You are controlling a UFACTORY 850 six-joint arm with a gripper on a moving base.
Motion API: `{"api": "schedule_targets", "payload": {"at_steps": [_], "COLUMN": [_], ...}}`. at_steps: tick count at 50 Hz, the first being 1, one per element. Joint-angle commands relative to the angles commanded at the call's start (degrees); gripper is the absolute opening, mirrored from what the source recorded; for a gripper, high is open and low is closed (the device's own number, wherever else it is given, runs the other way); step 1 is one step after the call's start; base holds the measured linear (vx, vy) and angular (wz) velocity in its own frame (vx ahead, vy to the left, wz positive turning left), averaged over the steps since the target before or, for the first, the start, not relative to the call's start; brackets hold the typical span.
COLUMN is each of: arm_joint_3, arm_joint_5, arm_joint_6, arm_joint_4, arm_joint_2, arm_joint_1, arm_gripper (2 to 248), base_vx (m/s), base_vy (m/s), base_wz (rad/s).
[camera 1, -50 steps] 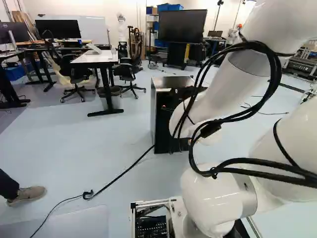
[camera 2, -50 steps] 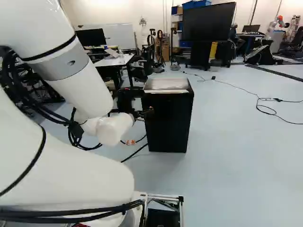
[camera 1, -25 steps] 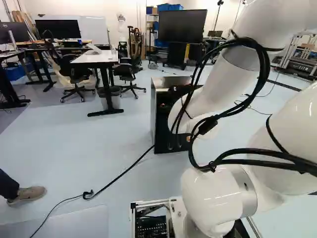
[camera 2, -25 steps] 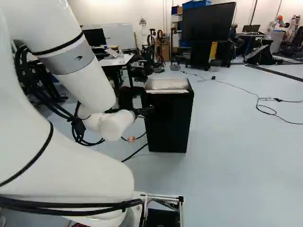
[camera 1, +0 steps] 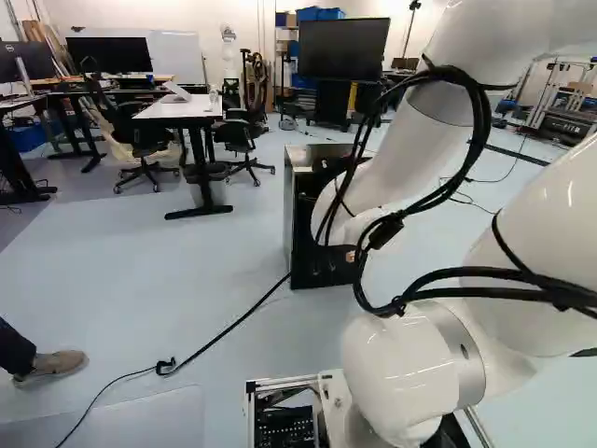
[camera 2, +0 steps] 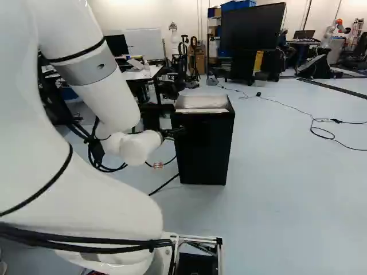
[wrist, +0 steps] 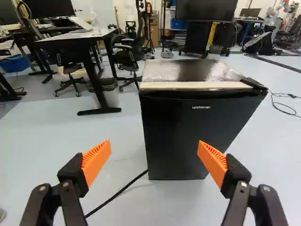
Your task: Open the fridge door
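Jaws wide apart and empty, the orange-padded black gripper should ease toward the squat, boxy black fridge ahead on the pale-blue floor, then gently hook the flat black door by its edge, likely opposite the black corner bracket.

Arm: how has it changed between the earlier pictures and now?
The arm has shifted rightward in the right base view, its wrist end slightly higher. Nothing is held; the gripper is open. The fridge stayed put, its door shut.
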Motion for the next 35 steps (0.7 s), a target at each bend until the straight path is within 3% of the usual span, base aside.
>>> {"api": "schedule_targets", "payload": {"at_steps": [35], "arm_joint_3": [-6.1], "arm_joint_5": [0.0], "arm_joint_6": [0.0], "arm_joint_4": [5.0], "arm_joint_2": [-6.4], "arm_joint_1": [5.8], "arm_gripper": [247], "base_vx": [0.0], "base_vy": [0.0], "base_wz": [0.0]}}
